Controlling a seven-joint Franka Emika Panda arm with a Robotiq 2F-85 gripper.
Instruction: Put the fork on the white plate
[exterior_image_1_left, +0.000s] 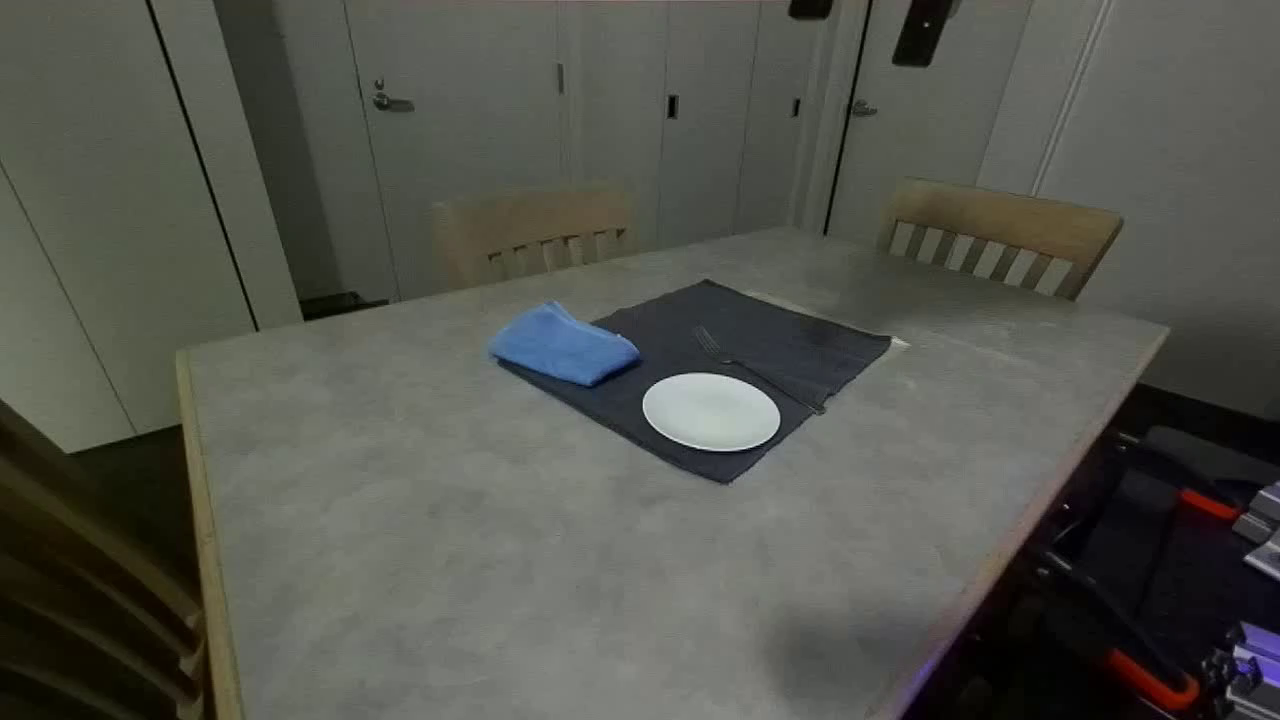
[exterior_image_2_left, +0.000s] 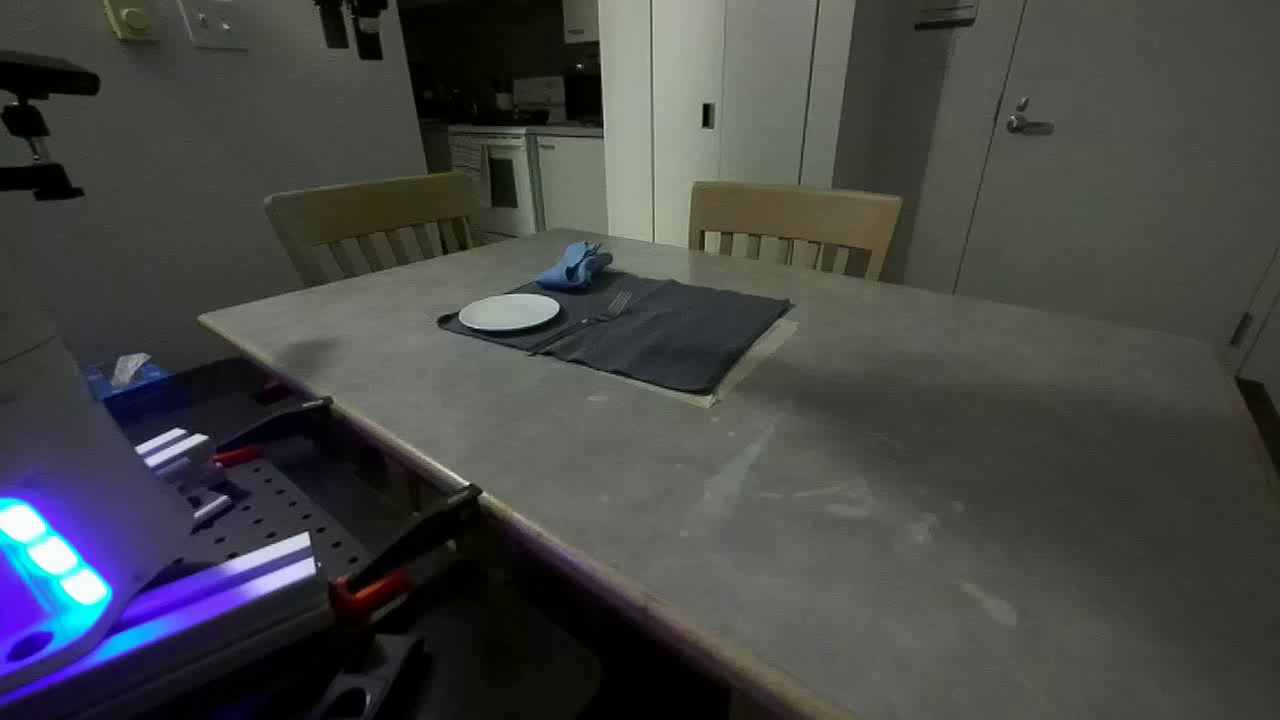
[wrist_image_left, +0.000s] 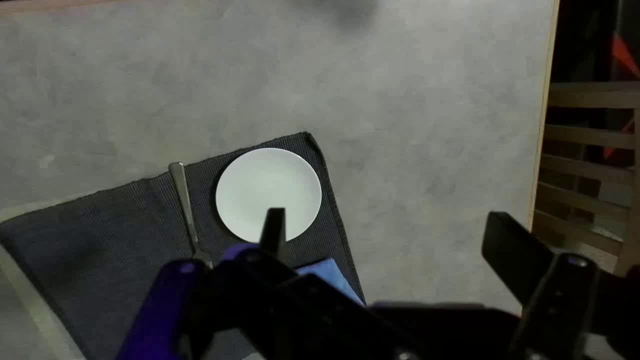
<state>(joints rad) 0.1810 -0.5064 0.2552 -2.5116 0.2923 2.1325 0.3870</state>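
End effector (wrist_image_left: 385, 216), one: yours, released, jaws wide apart, high above the worktop (exterior_image_1_left: 480, 520). Fork (wrist_image_left: 185, 207), one: lying on the dark mat (exterior_image_1_left: 800, 335), just beside the white plate (exterior_image_1_left: 711, 412), handle end at the mat's edge; you see its tines in both exterior views, while the end effector hides them in your wrist view. White plate, one: round, lying flat near a corner of the mat. Blue cloth (exterior_image_1_left: 563, 343), one: folded, partly on the mat.
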